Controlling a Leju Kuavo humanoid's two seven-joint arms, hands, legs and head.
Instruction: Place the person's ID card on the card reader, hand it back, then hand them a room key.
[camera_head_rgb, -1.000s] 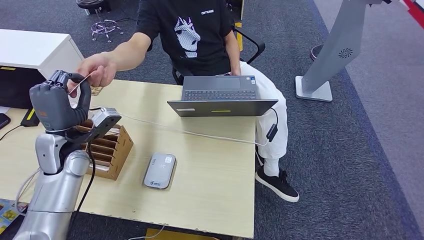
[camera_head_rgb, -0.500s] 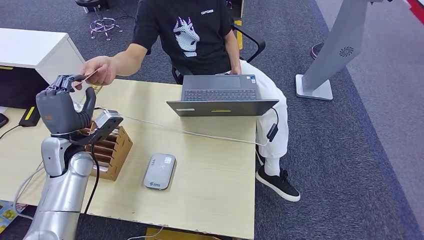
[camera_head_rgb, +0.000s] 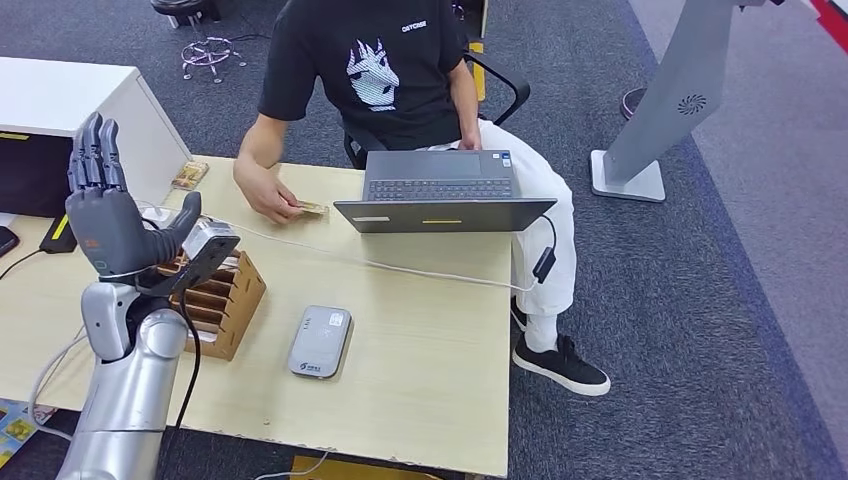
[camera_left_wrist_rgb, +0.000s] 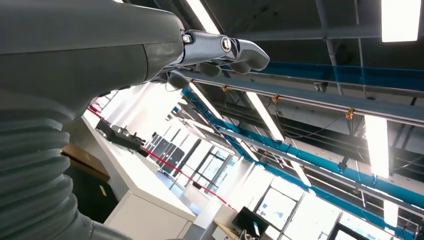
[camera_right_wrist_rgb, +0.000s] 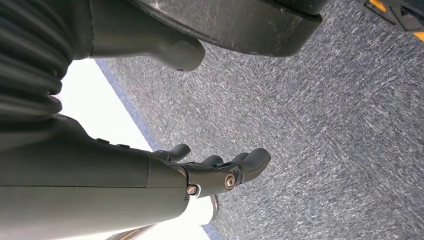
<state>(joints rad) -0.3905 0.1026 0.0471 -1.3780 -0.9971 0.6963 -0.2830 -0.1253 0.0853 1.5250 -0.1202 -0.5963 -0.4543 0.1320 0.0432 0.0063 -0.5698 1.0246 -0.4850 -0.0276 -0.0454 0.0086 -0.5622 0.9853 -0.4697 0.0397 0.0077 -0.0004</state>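
My left hand (camera_head_rgb: 105, 215) is raised above the table's left side, fingers straight up and spread, holding nothing. In the left wrist view its fingers (camera_left_wrist_rgb: 220, 50) point toward the ceiling. The person's hand (camera_head_rgb: 268, 197) rests on the table beside the laptop and holds the yellowish ID card (camera_head_rgb: 312, 209) tilted just above the tabletop. The grey card reader (camera_head_rgb: 320, 341) lies near the table's front with nothing on it. A wooden slotted card holder (camera_head_rgb: 222, 300) stands just right of my left forearm. My right hand (camera_right_wrist_rgb: 210, 172) hangs over grey carpet, fingers loose and empty.
An open laptop (camera_head_rgb: 445, 200) sits at the table's far edge, its white cable (camera_head_rgb: 400, 268) trailing across the tabletop. A small card packet (camera_head_rgb: 188, 175) lies at the far left corner. A white cabinet (camera_head_rgb: 70, 100) stands at the left, and the seated person faces me.
The person took the card from my left hand and drew it down to the table by the laptop. My left hand's fingers uncurled and now stand straight.
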